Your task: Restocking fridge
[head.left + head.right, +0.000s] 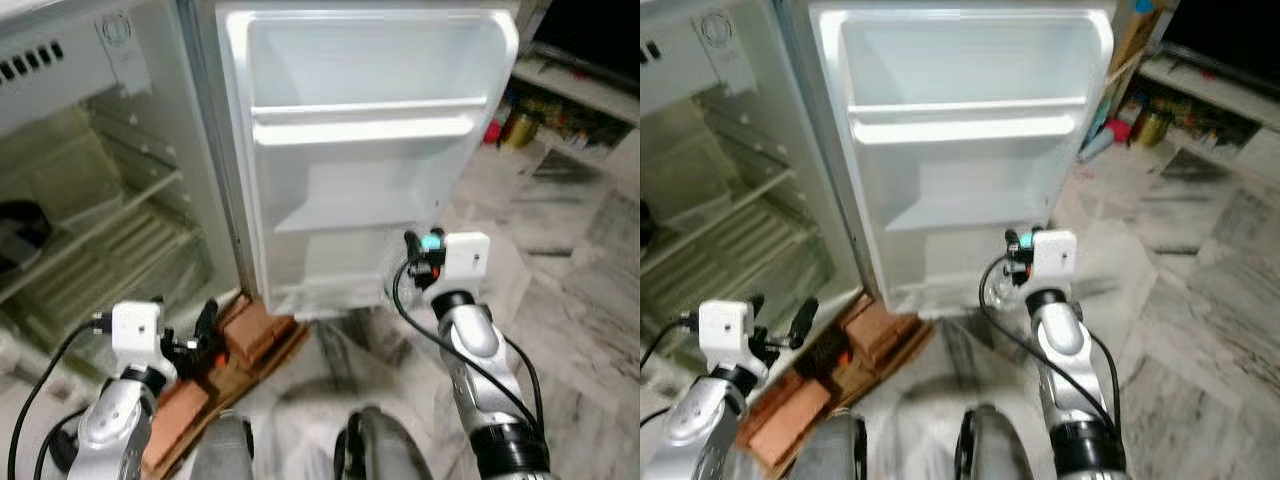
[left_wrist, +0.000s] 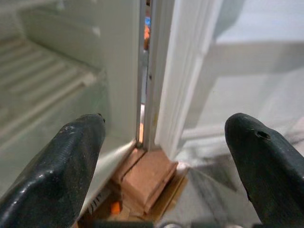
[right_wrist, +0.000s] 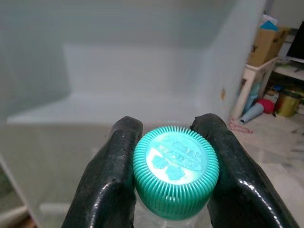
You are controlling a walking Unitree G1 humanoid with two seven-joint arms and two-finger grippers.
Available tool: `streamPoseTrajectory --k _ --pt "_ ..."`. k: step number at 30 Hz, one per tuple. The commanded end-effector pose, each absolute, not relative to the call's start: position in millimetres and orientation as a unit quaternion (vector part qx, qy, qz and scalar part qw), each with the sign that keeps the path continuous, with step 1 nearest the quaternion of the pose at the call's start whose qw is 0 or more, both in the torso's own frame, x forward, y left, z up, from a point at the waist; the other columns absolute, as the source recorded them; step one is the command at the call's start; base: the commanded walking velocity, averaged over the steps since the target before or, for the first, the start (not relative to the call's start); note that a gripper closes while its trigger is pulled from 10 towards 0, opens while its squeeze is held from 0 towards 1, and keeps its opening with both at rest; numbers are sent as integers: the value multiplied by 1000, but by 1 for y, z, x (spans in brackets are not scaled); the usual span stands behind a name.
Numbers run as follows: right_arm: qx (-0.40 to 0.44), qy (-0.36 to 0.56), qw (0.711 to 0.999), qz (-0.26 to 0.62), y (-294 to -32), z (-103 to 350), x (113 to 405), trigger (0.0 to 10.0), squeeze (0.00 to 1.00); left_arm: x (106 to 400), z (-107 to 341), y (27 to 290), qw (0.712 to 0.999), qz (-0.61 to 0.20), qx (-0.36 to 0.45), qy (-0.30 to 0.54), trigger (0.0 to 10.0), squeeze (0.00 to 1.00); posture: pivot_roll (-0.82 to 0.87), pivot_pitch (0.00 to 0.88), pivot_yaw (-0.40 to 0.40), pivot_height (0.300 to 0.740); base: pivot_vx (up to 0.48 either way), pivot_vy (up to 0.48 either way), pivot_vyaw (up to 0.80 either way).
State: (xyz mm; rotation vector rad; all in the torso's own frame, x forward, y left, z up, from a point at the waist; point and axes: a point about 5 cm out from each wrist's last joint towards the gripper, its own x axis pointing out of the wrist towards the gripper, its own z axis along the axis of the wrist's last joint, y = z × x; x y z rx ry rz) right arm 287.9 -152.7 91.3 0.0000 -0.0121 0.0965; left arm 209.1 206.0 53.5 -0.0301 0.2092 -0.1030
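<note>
The fridge stands open, and its white door [image 1: 360, 150] faces me with bare shelves. My right gripper [image 1: 425, 250] is shut on a clear bottle with a teal ribbed cap [image 3: 175, 166], gripping it just under the cap. It holds the bottle [image 1: 1002, 290] upright in front of the door's lowest shelf [image 1: 330, 290]. My left gripper [image 1: 200, 335] hangs open low at the left, near the fridge's bottom corner, with nothing between its fingers [image 2: 61, 175].
Shelves [image 1: 110, 230] fill the fridge cabinet, with a dark object [image 1: 20, 230] at the far left. Red bricks on a board [image 1: 250, 335] prop up the fridge. A low white shelf unit [image 1: 560, 110] with jars stands at the back right on the marble floor.
</note>
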Motion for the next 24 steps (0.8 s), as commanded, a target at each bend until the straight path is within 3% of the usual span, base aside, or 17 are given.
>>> streamPoseTrajectory --k 1,18,24 --pt "-4 -15 999 42 -157 94 288 10000 0 208 53 205 993 -54 -12 108 10000 0 86 113 -52 635 0 0 0" --pt "-12 -22 998 50 -156 97 294 10000 0 211 57 203 994 -61 -14 95 10000 0 83 120 -48 635 0 0 0" --pt "-19 -31 997 66 -151 100 296 10000 0 212 58 204 994 -60 -15 87 10000 0 82 118 -49 635 266 0 0"
